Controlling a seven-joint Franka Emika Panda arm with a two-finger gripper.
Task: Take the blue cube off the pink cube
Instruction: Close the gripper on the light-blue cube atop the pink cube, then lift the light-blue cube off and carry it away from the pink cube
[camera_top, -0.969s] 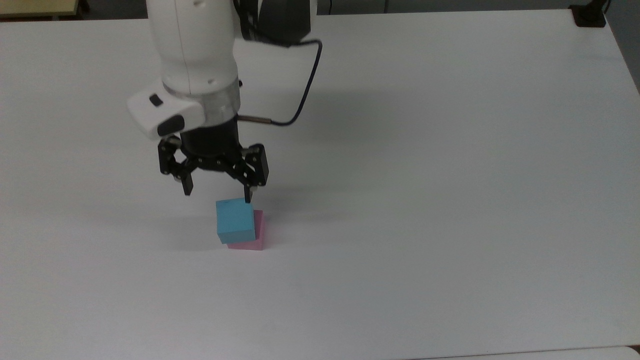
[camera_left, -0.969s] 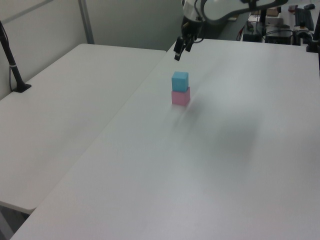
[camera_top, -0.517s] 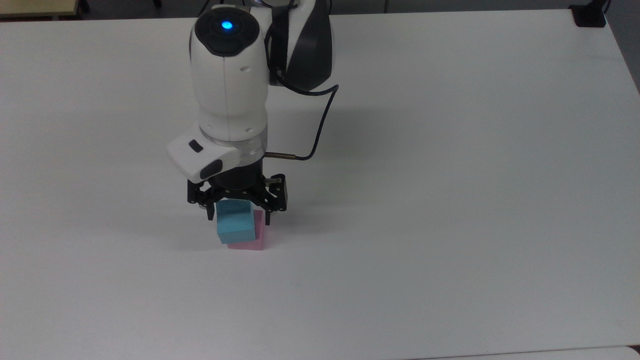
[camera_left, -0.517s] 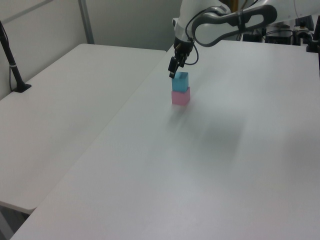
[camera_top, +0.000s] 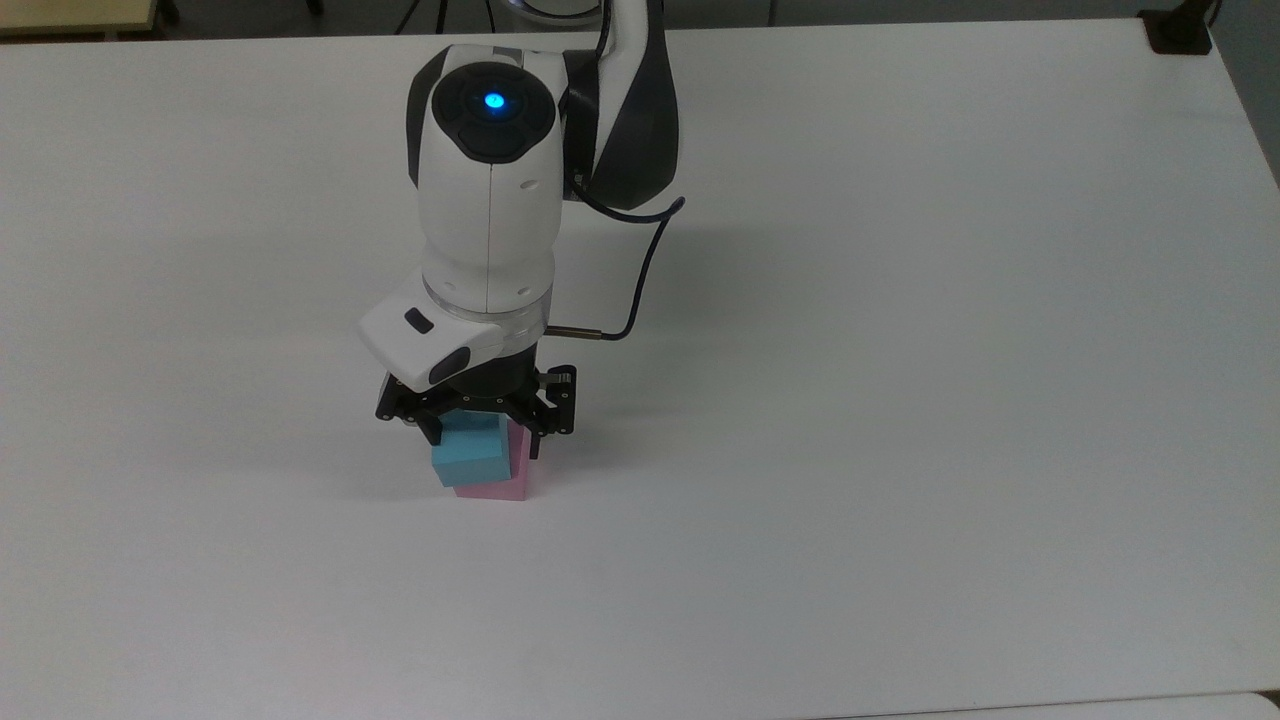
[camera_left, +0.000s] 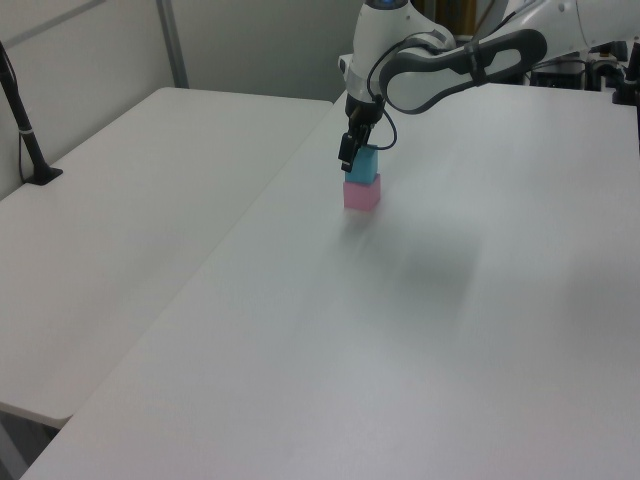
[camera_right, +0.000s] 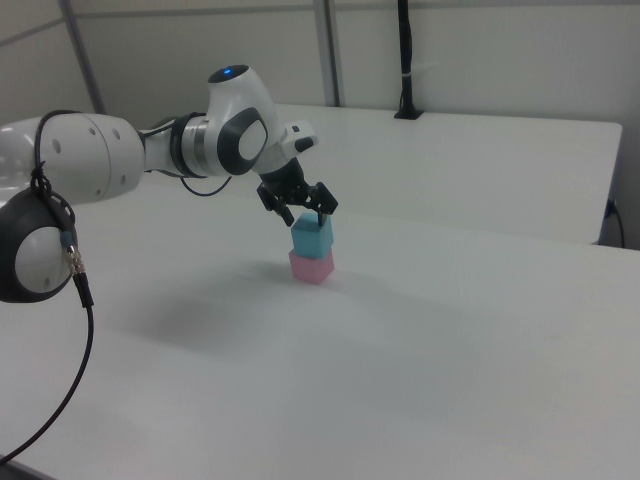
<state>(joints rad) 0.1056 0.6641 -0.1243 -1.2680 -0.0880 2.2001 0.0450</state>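
The light blue cube (camera_top: 466, 456) sits on top of the pink cube (camera_top: 500, 485), shifted a little toward the top view's left, so a pink strip shows on the right. My gripper (camera_top: 484, 440) has come down over the stack and stands open. One finger is at the blue cube's left side and the other a small gap off its right side. In the right view the blue cube (camera_right: 312, 238) rests on the pink cube (camera_right: 311, 267), with the gripper (camera_right: 303, 214) just over its top. The left view has the gripper (camera_left: 350, 160) against the blue cube (camera_left: 365, 166), above the pink cube (camera_left: 361, 195).
The stack stands on a wide white table (camera_top: 900, 400). A black cable (camera_top: 640, 270) loops off the wrist. A black post base (camera_top: 1178, 30) sits at the far right corner. A second white table (camera_left: 120, 210) adjoins on the left view's left.
The arm came down and toward the top view's right, from above and behind the stack to straddling the blue cube. Both cubes stayed put.
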